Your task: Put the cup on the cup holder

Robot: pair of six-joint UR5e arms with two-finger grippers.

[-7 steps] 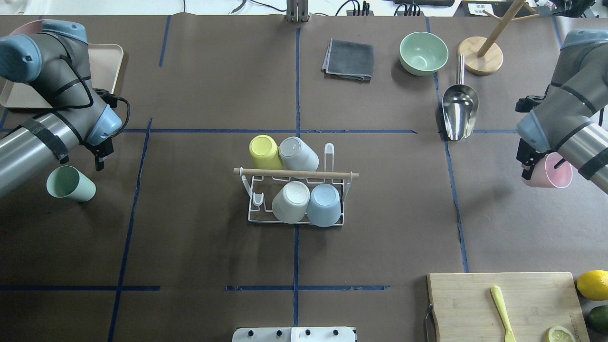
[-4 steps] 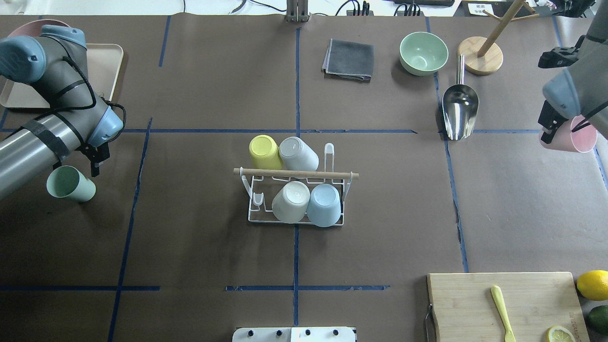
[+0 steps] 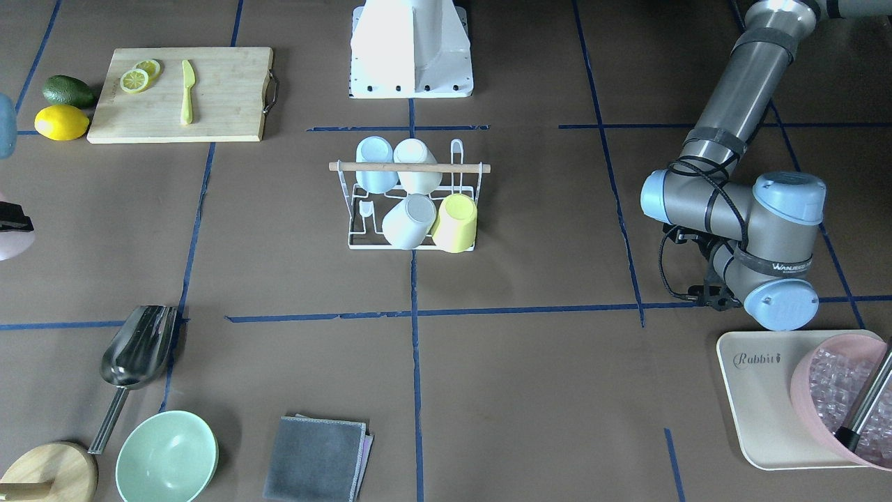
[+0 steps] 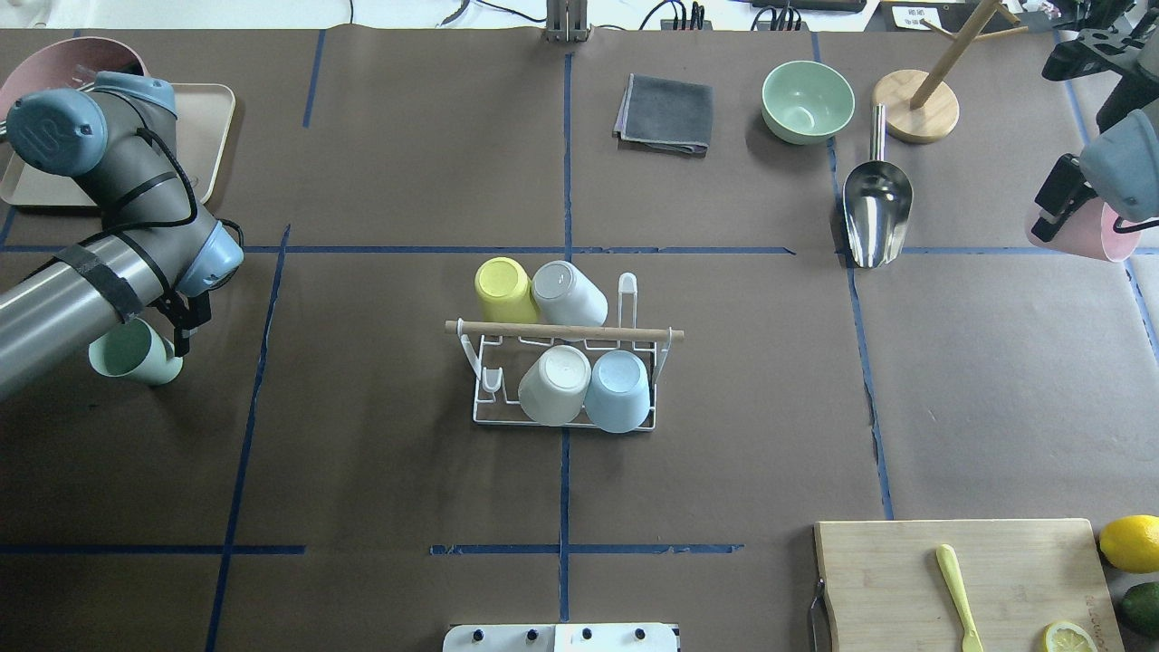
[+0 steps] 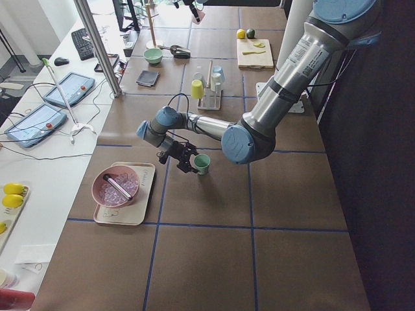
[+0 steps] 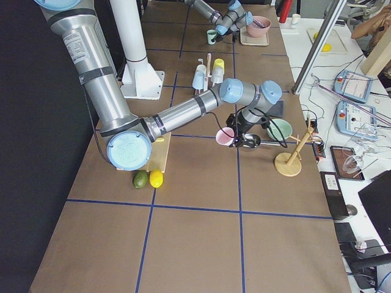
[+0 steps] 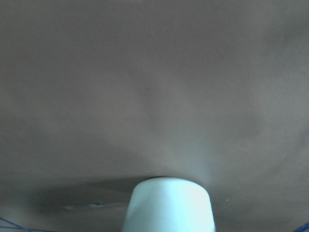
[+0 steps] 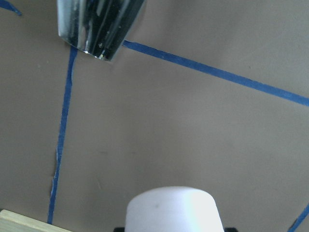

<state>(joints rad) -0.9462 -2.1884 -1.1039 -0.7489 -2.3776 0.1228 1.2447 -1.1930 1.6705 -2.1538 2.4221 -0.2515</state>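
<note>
Right end effector (image 4: 1053,215) has carried pink cup (image 4: 1106,239) outward

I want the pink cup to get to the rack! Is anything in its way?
Nothing visible stands between the pink cup, held by the right gripper, and the cup holder. The metal scoop lies just beside that path, down on the table. One free prong stands at the holder's near end.

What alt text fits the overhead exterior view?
A white wire cup holder stands mid-table with a yellow cup, a grey cup, a cream cup and a blue cup upturned on it. The right gripper holds a pink cup at the right edge; the left gripper is at a green cup.
</note>
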